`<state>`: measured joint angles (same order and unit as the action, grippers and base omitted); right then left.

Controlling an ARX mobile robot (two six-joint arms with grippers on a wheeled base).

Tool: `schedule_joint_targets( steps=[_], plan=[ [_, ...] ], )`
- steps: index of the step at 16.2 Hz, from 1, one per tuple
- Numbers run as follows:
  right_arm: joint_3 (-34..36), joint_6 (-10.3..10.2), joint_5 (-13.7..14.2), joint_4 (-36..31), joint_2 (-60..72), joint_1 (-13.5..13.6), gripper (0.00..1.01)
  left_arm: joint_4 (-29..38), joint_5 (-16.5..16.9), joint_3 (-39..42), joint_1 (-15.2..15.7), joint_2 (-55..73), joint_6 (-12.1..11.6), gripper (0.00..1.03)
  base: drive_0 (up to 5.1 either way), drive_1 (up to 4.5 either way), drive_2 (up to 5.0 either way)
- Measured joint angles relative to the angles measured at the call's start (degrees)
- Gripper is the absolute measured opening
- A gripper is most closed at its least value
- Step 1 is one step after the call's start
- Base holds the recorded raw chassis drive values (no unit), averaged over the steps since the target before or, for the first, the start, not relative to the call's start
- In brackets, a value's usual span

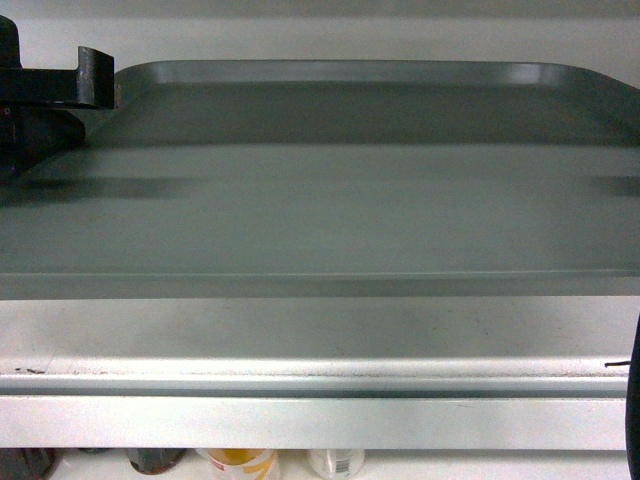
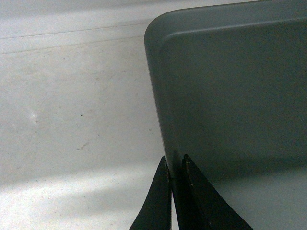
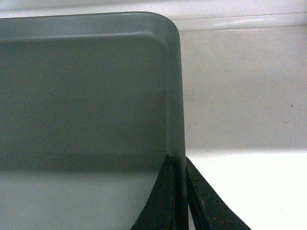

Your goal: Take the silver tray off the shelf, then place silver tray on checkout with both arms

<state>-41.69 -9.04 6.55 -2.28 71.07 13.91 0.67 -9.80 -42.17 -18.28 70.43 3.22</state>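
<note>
Fingers [image 2: 189, 191] of both arms pinch the matte grey silver tray [image 1: 330, 200] by its low side rims.

Silver tray [image 1: 330, 200] above shelf [image 1: 300, 345], bottles [image 1: 240, 463] beneath.

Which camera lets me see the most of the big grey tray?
The head view: the tray fills it from near rim to far rim, held above the shelf. Each wrist view shows only one far corner and a side rim, with the left gripper and right gripper clamped on the rim.
</note>
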Motion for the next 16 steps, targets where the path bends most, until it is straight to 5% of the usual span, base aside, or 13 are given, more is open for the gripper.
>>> schedule_joint_targets(
  steps=[6,16],
  plan=[
    [-0.7,-0.5,1.5,1.6,-2.3,2.3,0.03,-0.7,-0.3,0.0,0.5,-2.3,-2.0,0.04,0.0,0.0,0.0],
    [-0.7,-0.5,2.4,1.5,-2.7,2.6,0.03,-0.2,-0.1,0.0,0.6,-2.3,-2.0,0.04,0.0,0.0,0.0]
  ],
)
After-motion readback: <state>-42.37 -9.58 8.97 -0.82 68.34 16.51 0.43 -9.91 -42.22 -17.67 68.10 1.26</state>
